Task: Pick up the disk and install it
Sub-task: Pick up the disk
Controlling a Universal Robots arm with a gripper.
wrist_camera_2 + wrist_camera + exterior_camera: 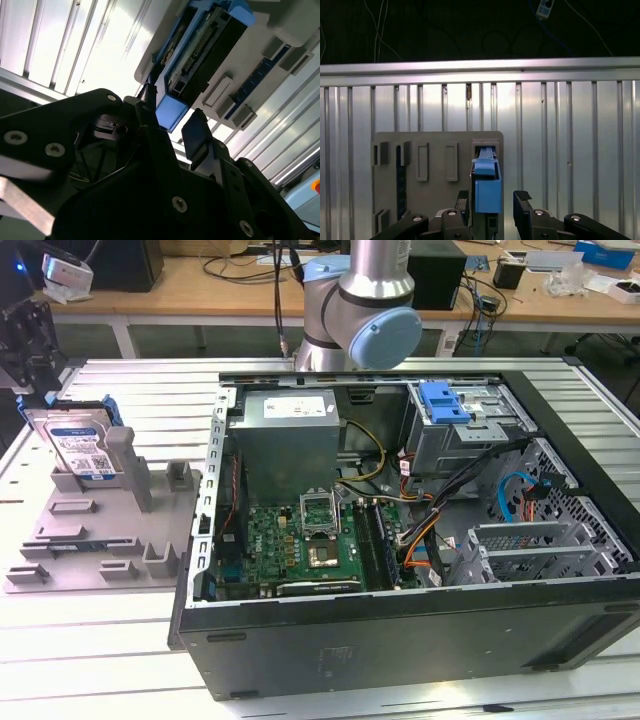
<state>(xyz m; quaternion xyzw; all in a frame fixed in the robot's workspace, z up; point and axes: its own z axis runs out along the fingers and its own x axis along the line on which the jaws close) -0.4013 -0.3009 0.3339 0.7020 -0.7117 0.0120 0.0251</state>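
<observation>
We see disk (82, 448) upright in grey holder (100, 535) on tabletop (130, 385), holder just beside PC case (400, 640). Hand (492, 200) open above holder, fingers (522, 202) either side of disk's blue edge, no grip.

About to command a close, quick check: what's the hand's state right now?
Hand: open, its fingers straddling the blue-framed disk, which stands in the grey holder; nothing held.
</observation>
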